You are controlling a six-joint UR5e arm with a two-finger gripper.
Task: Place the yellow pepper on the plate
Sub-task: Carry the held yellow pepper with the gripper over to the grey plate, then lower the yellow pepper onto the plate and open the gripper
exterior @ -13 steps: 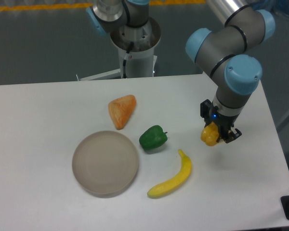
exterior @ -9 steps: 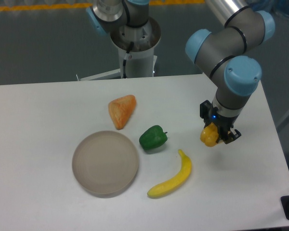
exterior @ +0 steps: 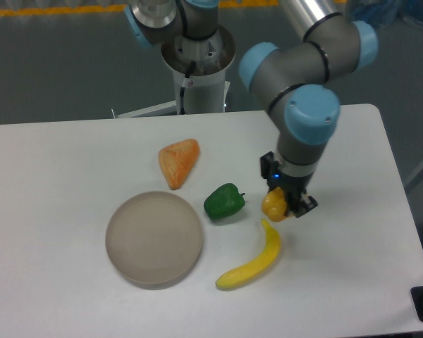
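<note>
My gripper [exterior: 280,205] is shut on the yellow pepper [exterior: 273,205], a small yellow-orange lump held well above the table. It hangs right of the green pepper and over the top tip of the banana. The plate [exterior: 154,238], a round beige-grey dish, lies at the front left, well to the left of the gripper, with nothing in it.
A green pepper [exterior: 223,201] sits between the plate and the gripper. A yellow banana [exterior: 254,260] lies below the gripper. An orange wedge-shaped piece [exterior: 178,161] rests behind the plate. The arm's base [exterior: 197,63] stands at the table's far edge.
The arm has carried the yellow pepper leftward, from near the right side of the table to a spot just right of the green pepper. Nothing else has moved.
</note>
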